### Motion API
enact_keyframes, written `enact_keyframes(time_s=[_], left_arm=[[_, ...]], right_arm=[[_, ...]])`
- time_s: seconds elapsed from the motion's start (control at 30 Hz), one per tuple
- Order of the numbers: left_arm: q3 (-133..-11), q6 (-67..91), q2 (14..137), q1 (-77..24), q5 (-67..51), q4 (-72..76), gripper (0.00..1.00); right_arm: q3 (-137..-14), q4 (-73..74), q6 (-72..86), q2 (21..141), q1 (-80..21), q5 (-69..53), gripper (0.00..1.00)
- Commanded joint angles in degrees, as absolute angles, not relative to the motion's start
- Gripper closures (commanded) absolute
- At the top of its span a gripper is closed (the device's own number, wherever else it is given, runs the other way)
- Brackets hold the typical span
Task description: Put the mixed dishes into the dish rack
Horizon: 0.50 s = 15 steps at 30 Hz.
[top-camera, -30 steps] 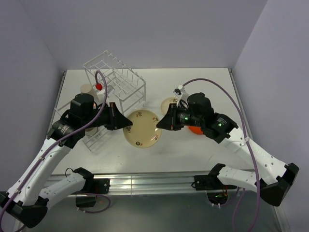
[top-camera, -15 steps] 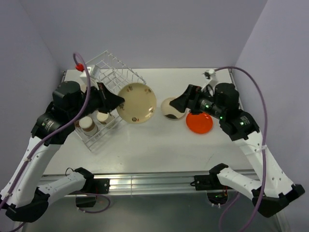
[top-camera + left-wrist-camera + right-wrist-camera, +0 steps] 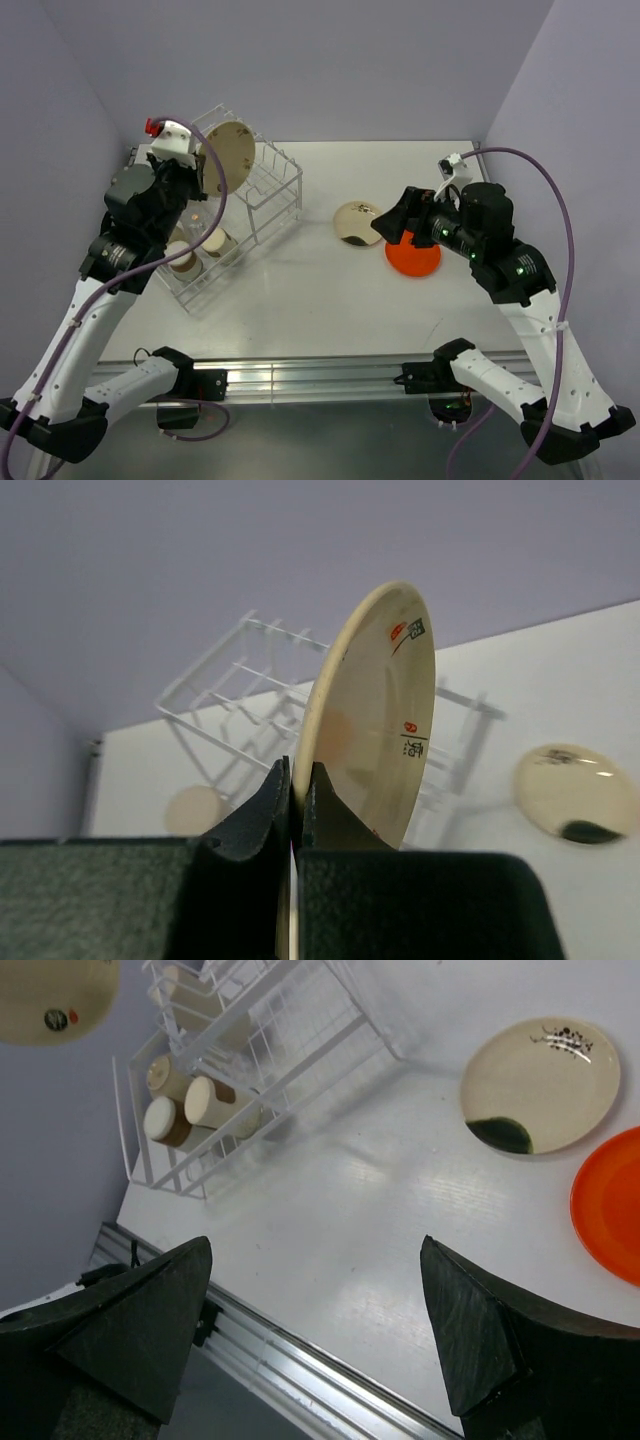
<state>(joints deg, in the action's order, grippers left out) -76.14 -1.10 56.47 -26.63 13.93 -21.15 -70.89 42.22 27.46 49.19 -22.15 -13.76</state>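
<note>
My left gripper (image 3: pixel 207 172) is shut on the rim of a cream plate (image 3: pixel 229 152) with small brown and red motifs, held on edge in the air above the tall section of the white wire dish rack (image 3: pixel 283 163). In the left wrist view the jaws (image 3: pixel 297 775) pinch the plate (image 3: pixel 385 710) with the rack (image 3: pixel 215 670) behind it. My right gripper (image 3: pixel 390 218) is open and holds nothing, and it hovers over the table (image 3: pixel 315 1250). Below and beside it lie a small cream plate (image 3: pixel 355 222) (image 3: pixel 540 1082) and an orange plate (image 3: pixel 415 257) (image 3: pixel 610 1205).
At least three cups (image 3: pixel 183 260) (image 3: pixel 215 242) lie in the rack's lower tray, and the right wrist view shows them too (image 3: pixel 165 1120) (image 3: pixel 205 1100). The table's metal front rail (image 3: pixel 300 1355) runs along its front edge. Purple walls close in the table on three sides.
The right gripper let go of the cream plate's edge, opened and drew back to the right. The left arm carried the plate from mid-table up and left, above the rack.
</note>
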Motion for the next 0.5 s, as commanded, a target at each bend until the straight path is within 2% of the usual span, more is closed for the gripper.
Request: enact_keyframes(time_s=[0.0, 0.17, 0.47], left_arm=[[-71.13, -14.66, 54.14, -19.99, 11.18, -4.52, 1.00], [-66.62, -13.72, 56.33, -8.28, -3.40, 5.70, 1.00], [-71.81, -9.59, 66.61, 3.86, -23.72, 14.93, 1.00]], right_arm=[[-70.75, 44.12, 25.58, 49.66, -21.71, -15.73, 0.08], [-69.61, 45.00, 24.70, 49.57, -21.80, -15.56, 0.08], [-68.47, 45.00, 24.26, 51.06, -21.80, -15.21, 0.09]])
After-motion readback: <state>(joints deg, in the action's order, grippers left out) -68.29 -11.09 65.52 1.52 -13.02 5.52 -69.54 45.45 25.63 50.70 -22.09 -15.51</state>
